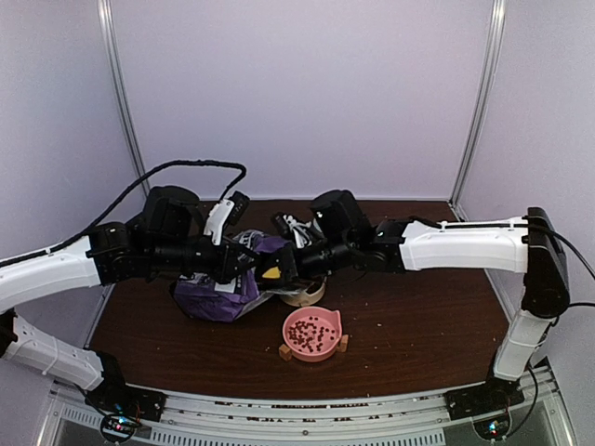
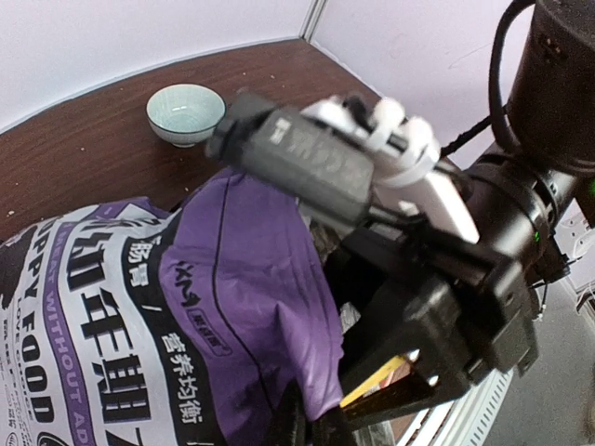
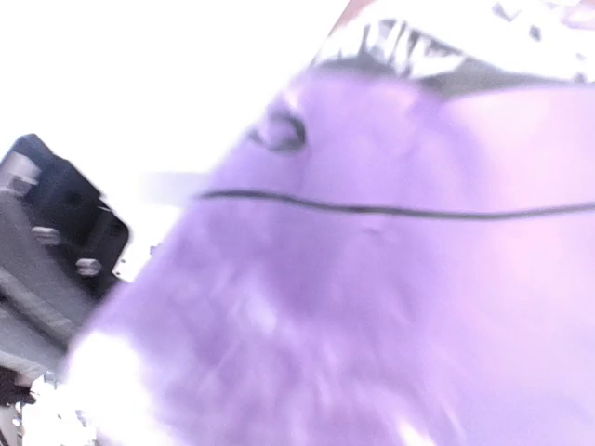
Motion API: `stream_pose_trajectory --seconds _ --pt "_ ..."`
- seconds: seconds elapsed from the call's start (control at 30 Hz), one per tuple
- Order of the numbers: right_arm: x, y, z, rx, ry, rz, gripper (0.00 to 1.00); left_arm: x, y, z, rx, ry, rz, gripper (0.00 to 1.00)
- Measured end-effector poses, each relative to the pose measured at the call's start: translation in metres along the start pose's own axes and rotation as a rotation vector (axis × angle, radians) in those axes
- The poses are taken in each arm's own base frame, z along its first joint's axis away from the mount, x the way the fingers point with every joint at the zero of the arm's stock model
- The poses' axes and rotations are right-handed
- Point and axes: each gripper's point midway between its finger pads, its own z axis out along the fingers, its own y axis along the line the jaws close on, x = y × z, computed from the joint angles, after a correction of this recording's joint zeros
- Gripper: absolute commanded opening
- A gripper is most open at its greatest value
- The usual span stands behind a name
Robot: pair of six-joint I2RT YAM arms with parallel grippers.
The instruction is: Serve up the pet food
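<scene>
The purple-and-white printed bag reads "PPY FOOD" and "WITHOUT AD", both cut off at the frame edge, beside large Chinese characters. The left claw is pinched tight on the bag's purple flap, its fingers barely showing. Just beside it, the right claw grips a yellow plastic scoop, mostly hidden. The right wrist view is a purple blur. The small reddish-brown kibble pellets lie in a pink plastic bowl on the dark wooden counter, near the right claw on its arm-base side.
</scene>
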Motion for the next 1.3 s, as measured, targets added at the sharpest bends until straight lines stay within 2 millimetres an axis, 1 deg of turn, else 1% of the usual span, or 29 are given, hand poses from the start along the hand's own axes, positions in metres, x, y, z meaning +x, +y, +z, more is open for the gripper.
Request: stream_pose_trajectory --seconds 0.17,0.27,0.43,0.53,0.7,1.0,1.1,1.3 --pt "-0.015 0.01 -0.03 -0.045 -0.055 0.066 0.12 -0.006 0.001 -0.005 -0.011 -0.026 0.001 0.0" --pt "-0.016 0.015 -0.045 -0.082 -0.077 0.114 0.12 -0.008 0.002 -0.007 -0.019 -0.037 0.001 0.0" --pt "-0.015 0.01 -0.066 -0.111 -0.118 0.216 0.12 -0.01 0.003 -0.01 -0.03 -0.049 0.001 0.0" --pt "-0.015 0.001 -0.078 -0.128 -0.152 0.287 0.12 -0.012 0.004 -0.012 -0.037 -0.057 0.001 0.0" --pt "-0.016 -0.015 -0.091 -0.133 -0.198 0.38 0.12 -0.014 0.006 -0.016 -0.048 -0.07 0.001 0.0" --pt "-0.021 -0.011 -0.122 -0.189 -0.291 0.444 0.12 -0.015 0.009 -0.021 -0.061 -0.086 0.0 0.0" --pt "-0.023 -0.014 -0.131 -0.2 -0.319 0.459 0.12 -0.015 0.01 -0.024 -0.067 -0.096 -0.003 0.0" --pt "-0.015 -0.021 -0.138 -0.2 -0.332 0.479 0.12 -0.017 0.013 -0.028 -0.088 -0.113 -0.015 0.0"
